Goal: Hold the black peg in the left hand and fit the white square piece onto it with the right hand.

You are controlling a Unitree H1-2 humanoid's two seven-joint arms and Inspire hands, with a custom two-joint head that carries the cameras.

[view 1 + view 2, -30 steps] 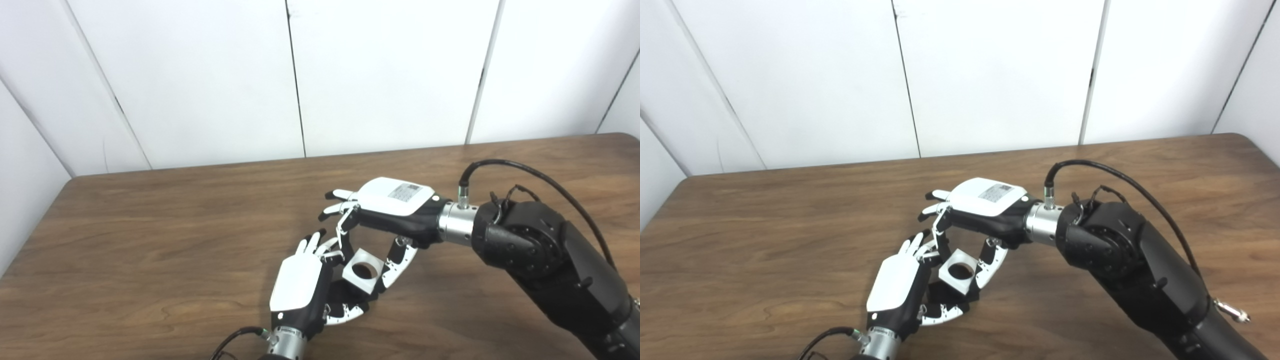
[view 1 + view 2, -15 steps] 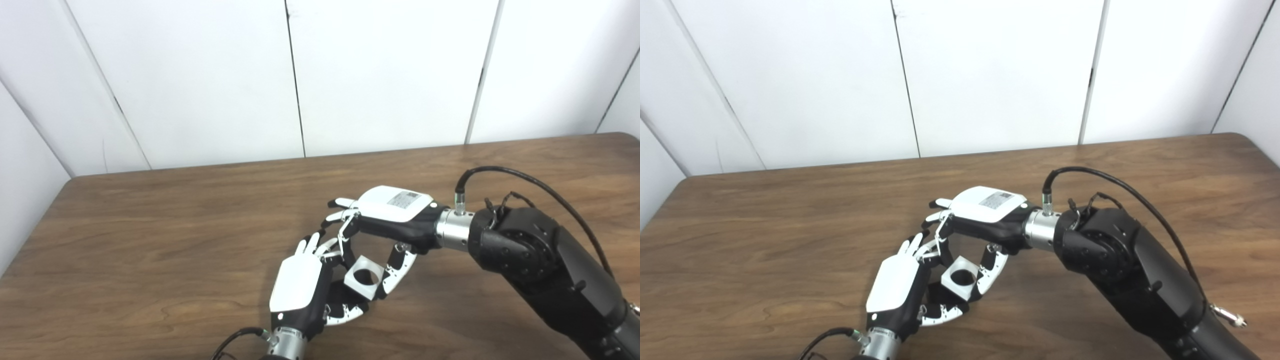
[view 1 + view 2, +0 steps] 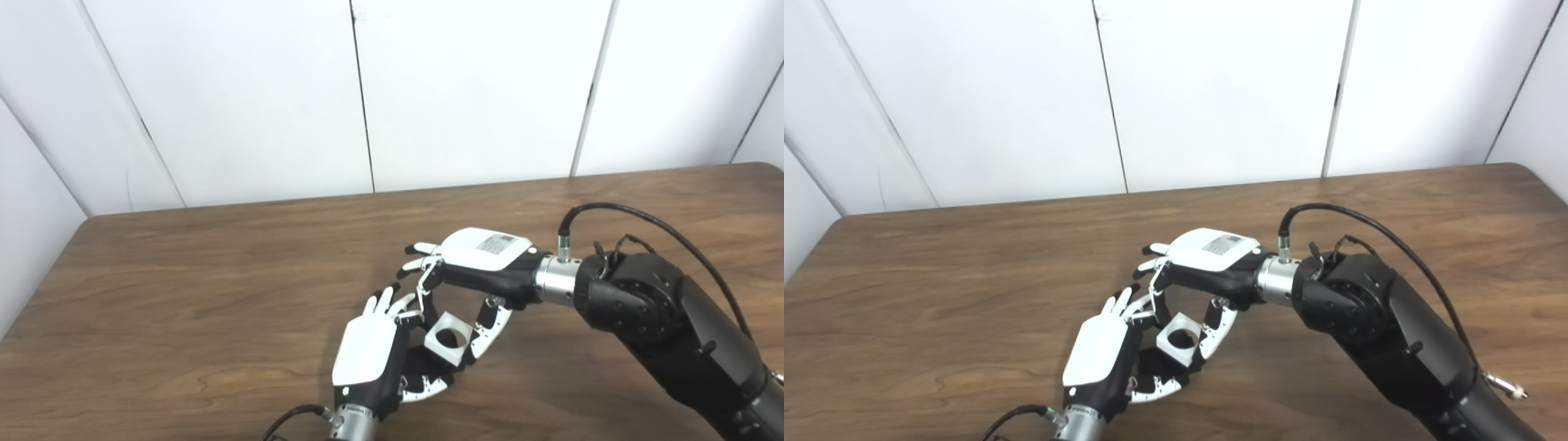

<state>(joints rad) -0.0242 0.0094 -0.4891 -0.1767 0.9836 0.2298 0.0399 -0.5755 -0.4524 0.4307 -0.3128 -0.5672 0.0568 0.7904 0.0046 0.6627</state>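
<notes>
My right hand (image 3: pixel 484 264) reaches in from the right, palm down. It is partly closed on the white square piece (image 3: pixel 452 355), pinching it between thumb and fingers. The piece has a round hole and is tilted; it also shows in the right eye view (image 3: pixel 1168 346). My left hand (image 3: pixel 370 358) is just below and to the left of it, back towards the camera, with its fingers curled under the piece. The black peg is mostly hidden inside the left hand's grasp. Only a dark shape shows under the piece and through its hole. The two hands' fingers touch around the piece.
The brown wooden table (image 3: pixel 184 294) stretches to the left and to the far side of the hands. White wall panels (image 3: pixel 465 92) stand behind its far edge. A black cable (image 3: pixel 618 211) loops over the right wrist.
My right hand has come down a little and brought the white piece closer onto the left hand. The left hand has barely moved.
</notes>
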